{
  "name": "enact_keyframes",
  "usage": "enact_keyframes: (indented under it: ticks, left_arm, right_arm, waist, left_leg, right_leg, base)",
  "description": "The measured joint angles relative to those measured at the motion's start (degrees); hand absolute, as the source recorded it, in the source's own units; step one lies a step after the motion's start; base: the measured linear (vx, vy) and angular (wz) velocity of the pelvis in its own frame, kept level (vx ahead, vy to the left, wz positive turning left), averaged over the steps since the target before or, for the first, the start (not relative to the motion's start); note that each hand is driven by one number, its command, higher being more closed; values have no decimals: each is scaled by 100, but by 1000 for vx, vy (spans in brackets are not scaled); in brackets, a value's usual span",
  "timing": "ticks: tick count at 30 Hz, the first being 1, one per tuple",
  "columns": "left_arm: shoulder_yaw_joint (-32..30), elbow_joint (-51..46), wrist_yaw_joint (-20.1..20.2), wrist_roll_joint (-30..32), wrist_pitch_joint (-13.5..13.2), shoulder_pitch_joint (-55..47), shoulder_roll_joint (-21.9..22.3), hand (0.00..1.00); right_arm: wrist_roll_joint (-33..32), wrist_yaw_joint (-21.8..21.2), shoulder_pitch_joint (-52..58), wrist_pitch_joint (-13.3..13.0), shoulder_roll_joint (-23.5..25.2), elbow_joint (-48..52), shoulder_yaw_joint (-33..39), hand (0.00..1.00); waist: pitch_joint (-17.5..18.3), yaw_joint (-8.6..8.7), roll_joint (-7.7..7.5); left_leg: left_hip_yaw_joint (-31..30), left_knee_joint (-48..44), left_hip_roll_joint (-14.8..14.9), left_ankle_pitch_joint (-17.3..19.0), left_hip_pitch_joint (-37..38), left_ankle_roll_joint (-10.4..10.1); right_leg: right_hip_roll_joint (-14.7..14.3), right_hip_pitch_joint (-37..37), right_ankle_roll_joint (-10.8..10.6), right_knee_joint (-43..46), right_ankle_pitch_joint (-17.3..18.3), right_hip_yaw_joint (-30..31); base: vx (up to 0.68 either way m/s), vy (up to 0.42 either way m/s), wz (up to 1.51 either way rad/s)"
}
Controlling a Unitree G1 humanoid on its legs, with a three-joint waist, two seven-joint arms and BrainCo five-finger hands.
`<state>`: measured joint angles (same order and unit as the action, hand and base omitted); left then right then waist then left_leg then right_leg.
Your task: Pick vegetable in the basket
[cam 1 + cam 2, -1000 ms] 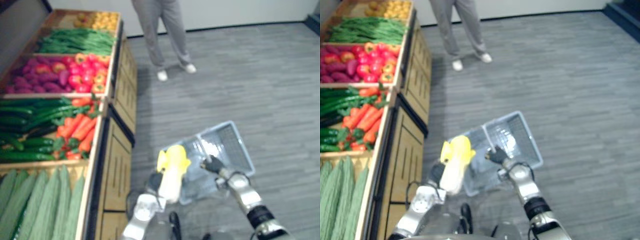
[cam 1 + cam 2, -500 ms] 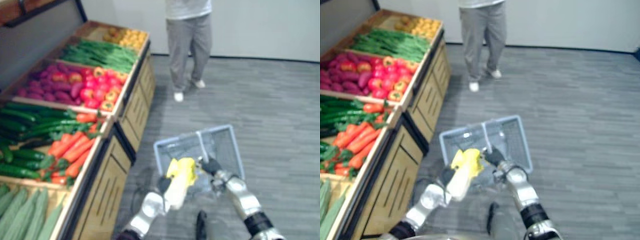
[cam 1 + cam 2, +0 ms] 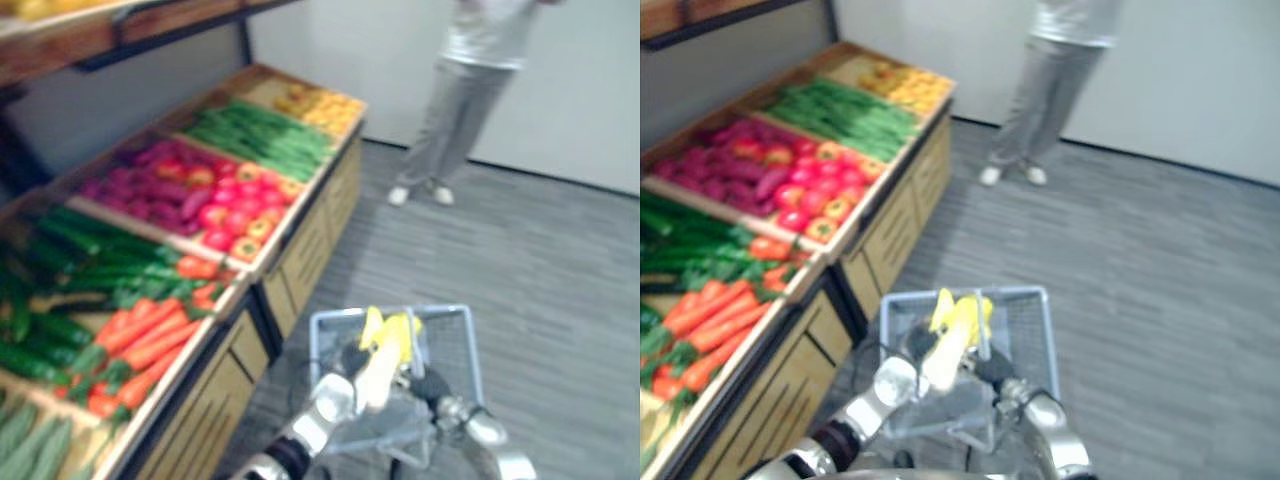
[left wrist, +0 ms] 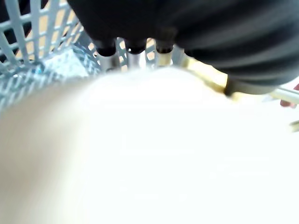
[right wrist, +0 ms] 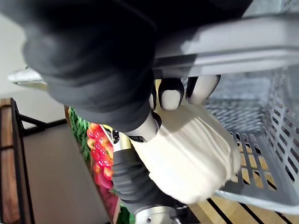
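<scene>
The left hand [image 3: 917, 347] holds a pale cabbage [image 3: 952, 337] with yellow leaves. Its fingers [image 4: 134, 50] are wrapped on the cabbage. The cabbage is low in the middle of the frame, over the open top of the grey basket [image 3: 1035, 330]. The right hand [image 3: 992, 372] is just beside it, fingers [image 5: 170, 93] curled round the basket's handle [image 5: 233, 42]. On the left, a wooden shelf [image 3: 890, 235] holds carrots [image 3: 710, 320] and red tomatoes [image 3: 805, 205]. A person [image 3: 1040, 100] stands at the upper right.
</scene>
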<state>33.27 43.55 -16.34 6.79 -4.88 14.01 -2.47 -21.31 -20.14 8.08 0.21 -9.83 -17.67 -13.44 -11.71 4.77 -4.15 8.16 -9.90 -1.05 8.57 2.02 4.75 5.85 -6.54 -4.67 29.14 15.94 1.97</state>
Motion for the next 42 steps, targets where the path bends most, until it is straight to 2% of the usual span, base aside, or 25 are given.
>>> enact_keyframes:
  ticks: [1, 2, 3, 4, 5, 6, 7, 9, 10, 12, 13, 14, 17, 18, 20, 22, 24, 27, 29, 30, 33, 36, 38, 42]
  left_arm:
    - [28, 1, 73, -15, -3, 8, -34, 0]
    - [57, 0, 227, -140, -26, -14, -82, 0]
    - [-80, -404, 568, -441, -256, -312, -527, 0]
    - [-282, -698, 653, -482, -342, -554, -646, 0]
    - [-494, -1178, 816, -703, -453, -833, -735, 0]
    - [-542, -1264, 840, -731, -469, -881, -739, 0]
    - [-950, -1943, 1088, -947, -583, -1275, -799, 0]
    - [-1131, -2362, 1476, -1211, -708, -1512, -874, 0]
    - [-1154, -2489, 1736, -1345, -768, -1584, -934, 0]
    - [-1154, -2482, 2009, -1407, -803, -1602, -944, 0]
    - [-1122, -2470, 2202, -1570, -803, -1609, -936, 0]
    - [-1114, -2468, 2362, -1577, -803, -1616, -937, 0]
    - [-1103, -2403, 2505, -1575, -785, -1620, -959, 0]
    - [-1083, -2274, 2526, -1574, -781, -1605, -958, 0]
    - [-1030, -2150, 2467, -1575, -779, -1609, -953, 0]
    - [-1038, -2125, 2349, -1720, -809, -1575, -943, 0]
    - [-1092, -2123, 2276, -1859, -873, -1579, -955, 0]
    - [-1385, -2137, 2074, -1917, -1162, -1579, -964, 0]
    - [-1594, -2203, 1913, -1911, -1343, -1530, -966, 0]
    - [-1725, -2313, 1817, -1913, -1391, -1467, -971, 0]
    - [-2191, -2618, 1552, -1928, -1515, -1341, -1022, 0]
    - [-2765, -2892, 1280, -1961, -1579, -1312, -1192, 0]
    - [-3007, -2971, 1144, -1957, -1570, -1264, -1226, 0]
    - [-3057, -2970, 1018, -1951, -1454, -1135, -1248, 0]
  right_arm:
    - [0, 16, 36, 0, 10, 59, 44, 100]
    - [0, 71, 148, -11, 41, 156, 155, 100]
    - [3, 100, 195, 45, 168, 82, 466, 100]
    - [9, 100, 152, 92, 149, -22, 729, 100]
    - [8, 98, 116, 118, 92, -144, 979, 100]
    - [7, 101, 110, 126, 75, -163, 1029, 100]
    - [8, 119, 74, 288, -66, -308, 1369, 100]
    - [15, 153, 174, 363, -110, -388, 1652, 100]
    - [15, 189, 243, 379, -108, -403, 1819, 100]
    - [23, 249, 275, 407, -113, -467, 2010, 100]
    - [48, 272, 287, 406, -119, -578, 2134, 100]
    - [59, 331, 306, 407, -116, -655, 2211, 100]
    - [43, 355, 313, 404, -151, -702, 2223, 100]
    - [33, 354, 328, 404, -154, -773, 2270, 100]
    - [34, 355, 386, 406, -157, -802, 2439, 100]
    - [33, 360, 462, 406, -165, -802, 2605, 100]
    - [33, 367, 566, 402, -153, -805, 2713, 100]
    - [4, 430, 682, 206, -24, -1224, 2911, 100]
    - [3, 508, 648, 49, -12, -1680, 3008, 100]
    - [5, 569, 640, -28, 49, -1972, 3148, 100]
    - [0, 637, 452, -234, 96, -2785, 3345, 100]
    - [40, 618, 282, -323, 111, -3043, 3249, 100]
    - [224, 593, 302, -337, 141, -3055, 3102, 100]
    - [482, 573, 298, -328, 144, -3063, 3087, 100]
  waist:
    - [0, 17, 10]
    - [2, 19, 77]
    - [126, -55, -144]
    - [126, -52, 6]
    - [147, -66, 168]
    - [136, -65, 187]
    - [163, -104, 387]
    - [167, -96, 418]
    - [169, -84, 421]
    - [166, -68, 406]
    - [166, -40, 408]
    - [167, -53, 410]
    - [173, -30, 412]
    - [184, -22, 408]
    - [213, -9, 432]
    - [220, 7, 410]
    - [232, 34, 338]
    - [294, 116, 248]
    - [304, 61, 249]
    - [302, 17, 260]
    - [337, -39, 315]
    - [353, -175, 308]
    - [387, -233, 253]
    - [417, -226, 252]
  left_leg:
    - [-209, 23, -12, -17, -2, -20]
    - [-548, 83, -47, -63, 6, -97]
    - [-1072, 199, -262, -125, 32, -367]
    - [-1001, 158, -94, -62, 8, -471]
    - [-834, 162, 149, -84, -58, -570]
    - [-836, 163, 177, -93, -63, -589]
    - [-860, 220, 338, -162, -74, -709]
    - [-566, 253, 481, -196, -66, -752]
    - [-52, 246, 610, -204, -44, -738]
    - [642, 169, 698, -235, -25, -691]
    - [1105, 102, 680, -270, -13, -639]
    - [1322, 18, 619, -287, -4, -610]
    - [1260, 234, 397, -333, 68, -496]
    - [1179, 610, 264, -518, 171, -396]
    - [1129, 1301, 100, -903, 392, -350]
    - [967, 1587, -10, -1090, 331, -327]
    - [819, 1588, -87, -1114, 325, -308]
    - [517, 1591, -210, -1130, 325, -286]
    - [418, 1593, -257, -1108, 328, -260]
    - [329, 1593, -277, -1074, 331, -217]
    - [244, 1592, -145, -1063, 353, -211]
    - [261, 1592, 23, -1028, 423, -250]
    - [248, 1592, 41, -1010, 400, -277]
    - [225, 1592, 69, -995, 346, -324]
  right_leg:
    - [-63, -20, -88, -182, -52, 216]
    - [-99, -21, -287, -564, -180, 520]
    - [186, 174, -210, -1632, -1028, 619]
    - [182, 285, -318, -1724, -1279, 399]
    - [109, 365, -276, -1870, -1260, 160]
    - [96, 377, -276, -1887, -1260, 120]
    - [1, 499, -261, -2026, -1271, -152]
    - [-30, 740, -252, -2166, -1276, -495]
    - [-19, 859, -244, -2183, -1271, -720]
    - [79, 1001, -161, -2188, -1218, -967]
    - [195, 1117, -132, -2191, -1165, -1137]
    - [290, 1210, -164, -2188, -1115, -1195]
    - [425, 1264, -191, -2195, -982, -1291]
    - [473, 1253, -184, -2191, -979, -1337]
    - [523, 1171, -160, -2156, -959, -1427]
    - [612, 969, -226, -1900, -828, -1555]
    - [724, 911, -303, -1670, -658, -1633]
    - [866, 1035, -369, -1500, -500, -1810]
    - [910, 1108, -369, -1495, -534, -1883]
    - [912, 1169, -450, -1457, -614, -1825]
    - [698, 1227, -138, -1415, -864, -1297]
    - [501, 1403, -78, -1714, -1122, -1239]
    - [461, 1489, -90, -1930, -1152, -1263]
    - [416, 1528, -91, -2087, -1150, -1324]
  base:
    - [186, -153, 183]
    - [350, -350, 244]
    - [432, -462, 244]
    - [466, -506, 202]
    - [274, -302, 75]
    - [282, -265, 72]
    - [206, -187, 55]
    - [163, -143, 84]
    - [98, -81, 84]
    - [46, -4, 66]
    - [9, 78, 62]
    - [-10, 104, 44]
    - [-36, 91, 27]
    - [-72, 89, 30]
    - [-81, 83, 26]
    - [-94, 43, 36]
    - [-62, 18, 45]
    - [-8, 6, 48]
    - [33, 21, 34]
    - [54, 27, 52]
    - [75, 11, 47]
    - [50, -41, -2]
    - [41, -58, -4]
    - [54, -66, 3]
